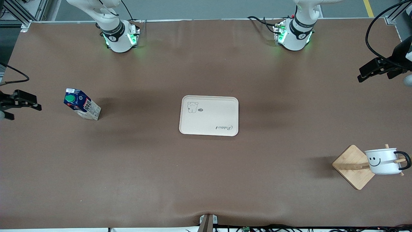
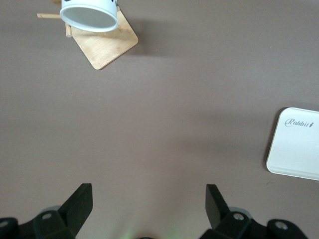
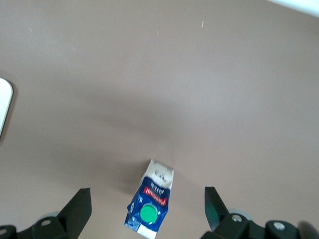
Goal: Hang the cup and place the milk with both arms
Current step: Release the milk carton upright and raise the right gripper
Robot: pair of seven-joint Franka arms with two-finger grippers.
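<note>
The white cup point(image 1: 382, 161) with a smiley face hangs by its black handle on a peg of a wooden rack point(image 1: 353, 167) near the left arm's end of the table. It also shows in the left wrist view point(image 2: 89, 14). The milk point(image 1: 82, 104) stands on the table toward the right arm's end, green cap up. My left gripper point(image 1: 363, 73) is open and empty in the air, apart from the rack; its open fingers point(image 2: 79, 199) frame bare table. My right gripper point(image 1: 24, 104) is open, up in the air beside the milk point(image 3: 149, 204).
A cream tray point(image 1: 209, 115) with a rabbit print lies empty at the table's middle. Its edge shows in the left wrist view point(image 2: 296, 144) and a corner in the right wrist view point(image 3: 4, 107). The brown table point(image 1: 206, 177) spreads around.
</note>
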